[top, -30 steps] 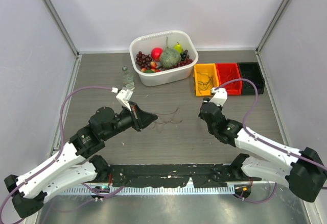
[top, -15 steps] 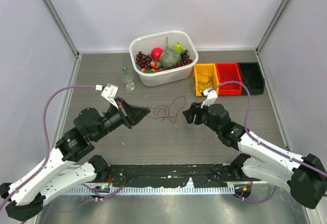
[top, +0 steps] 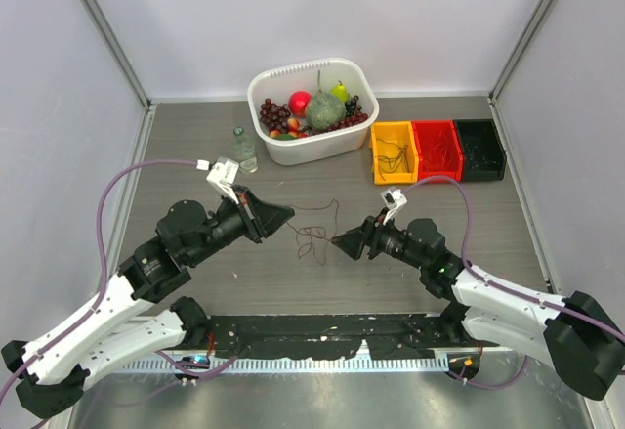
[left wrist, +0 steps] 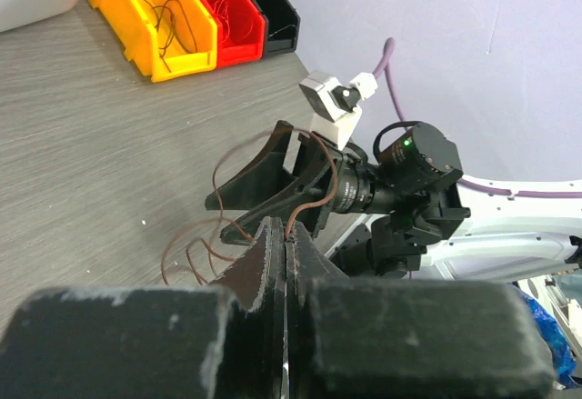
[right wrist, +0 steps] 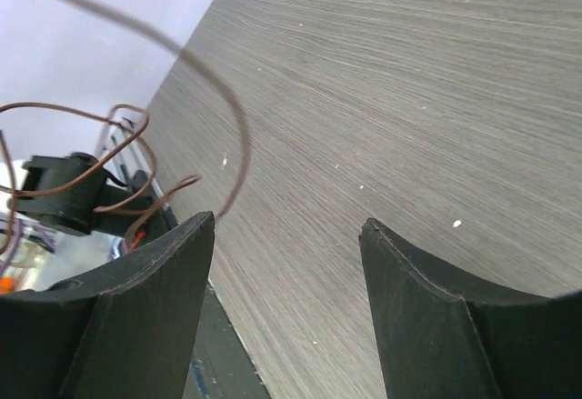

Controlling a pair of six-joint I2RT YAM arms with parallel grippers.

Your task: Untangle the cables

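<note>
The cables (top: 311, 240) are a small bundle of hair-thin red-brown wire loops at the middle of the table. My left gripper (top: 286, 217) is shut on one wire strand, which leaves its tips in the left wrist view (left wrist: 287, 226); the loops (left wrist: 193, 252) hang from there over the table. My right gripper (top: 339, 244) is open and empty, pointing left just right of the bundle. In the right wrist view (right wrist: 286, 235) the wire loops (right wrist: 238, 126) hang in front of its left finger (right wrist: 173, 263), and nothing lies between the jaws.
A white basket (top: 301, 150) of fruit stands at the back, with a small clear bottle (top: 242, 146) to its left. Yellow (top: 394, 152), red (top: 436, 149) and black (top: 479, 148) bins stand at the back right; the yellow and red ones hold thin wires.
My right gripper has swung left and down, from beside the bins to just right of the bundle. My left gripper still holds the wire, and the loops have shifted with it.
</note>
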